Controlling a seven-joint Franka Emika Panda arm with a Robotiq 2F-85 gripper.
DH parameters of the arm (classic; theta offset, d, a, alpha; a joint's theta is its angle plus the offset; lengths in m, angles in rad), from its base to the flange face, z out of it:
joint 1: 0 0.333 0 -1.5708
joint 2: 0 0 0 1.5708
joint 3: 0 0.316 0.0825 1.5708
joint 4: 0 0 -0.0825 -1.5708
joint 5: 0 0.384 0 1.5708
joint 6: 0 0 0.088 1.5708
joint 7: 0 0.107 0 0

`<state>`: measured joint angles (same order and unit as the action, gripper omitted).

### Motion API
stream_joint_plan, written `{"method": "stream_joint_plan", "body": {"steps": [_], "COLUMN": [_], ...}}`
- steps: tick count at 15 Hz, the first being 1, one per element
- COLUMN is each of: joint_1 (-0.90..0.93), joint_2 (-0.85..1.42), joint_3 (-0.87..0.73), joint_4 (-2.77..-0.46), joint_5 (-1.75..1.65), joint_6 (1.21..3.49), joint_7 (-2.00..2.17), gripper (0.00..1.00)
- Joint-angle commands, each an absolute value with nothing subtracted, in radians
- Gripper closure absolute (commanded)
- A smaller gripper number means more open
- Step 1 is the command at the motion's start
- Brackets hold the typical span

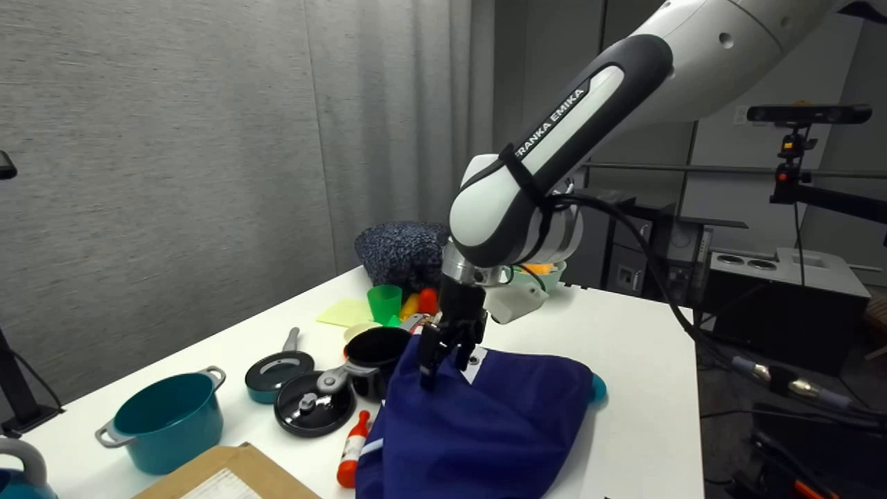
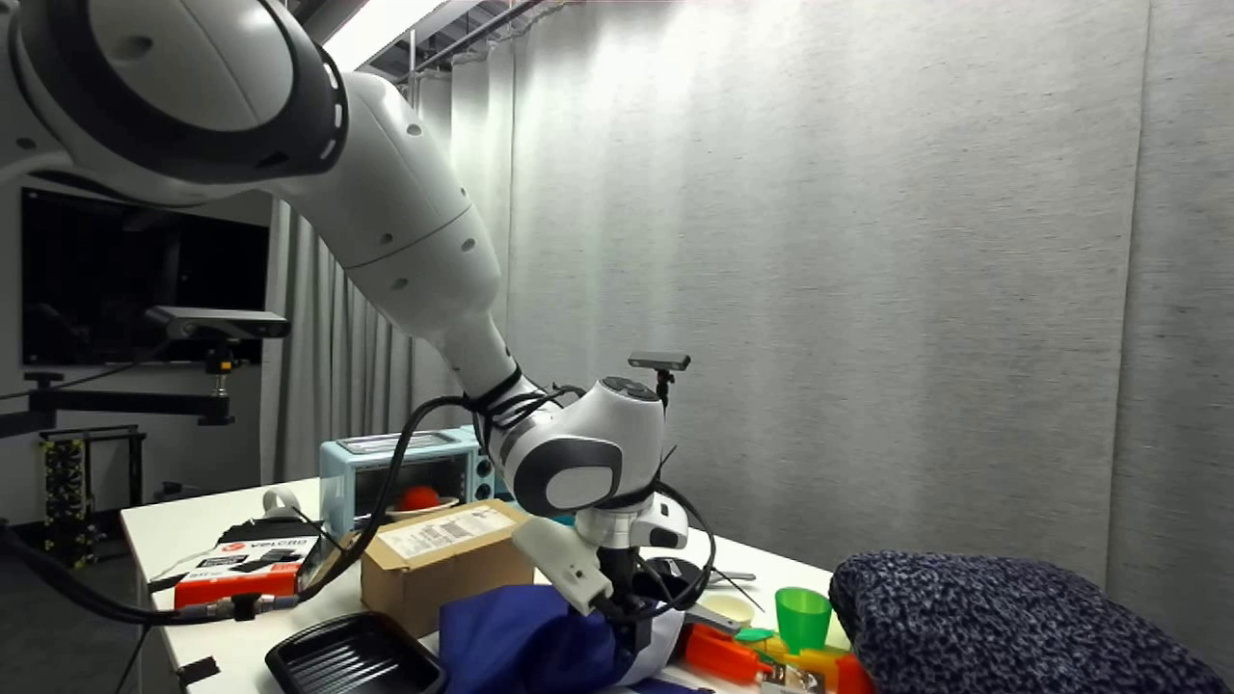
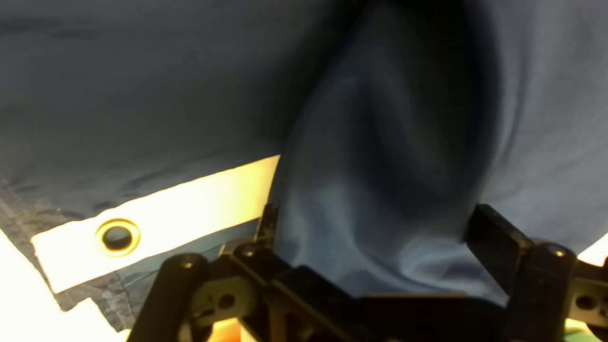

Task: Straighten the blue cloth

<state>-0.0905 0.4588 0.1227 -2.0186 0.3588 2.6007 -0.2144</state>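
The blue cloth (image 1: 485,430) lies rumpled over the front of the table, with folds and a raised part at the gripper. It also shows in an exterior view (image 2: 540,636) and fills most of the wrist view (image 3: 142,95). Its white edge strip (image 3: 204,213) with a metal eyelet lies beside one finger. My gripper (image 1: 445,362) points down at the cloth's far edge. In the wrist view the gripper (image 3: 373,221) has its fingers wide apart, with a loose fold of cloth bulging up between them. In an exterior view the gripper (image 2: 631,631) is partly hidden by cables.
A black pot (image 1: 378,350), a black lid (image 1: 315,405) and a red bottle (image 1: 353,450) lie close beside the cloth. A teal rounded thing (image 1: 599,389) pokes out from under it. A cardboard box (image 2: 443,559), a black tray (image 2: 357,655) and a fuzzy mound (image 2: 1012,627) stand around.
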Motion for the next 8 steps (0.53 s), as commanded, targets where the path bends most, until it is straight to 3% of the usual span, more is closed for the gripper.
{"method": "stream_joint_plan", "body": {"steps": [1, 8], "joint_1": [-0.168, -0.230], "joint_2": [0.453, 0.453], "joint_3": [0.176, 0.237], "joint_4": [-1.996, -1.959], "joint_5": [0.442, 0.557], "joint_6": [2.615, 2.627], "joint_7": [-0.301, -0.419], "gripper": [0.00, 0.00]}}
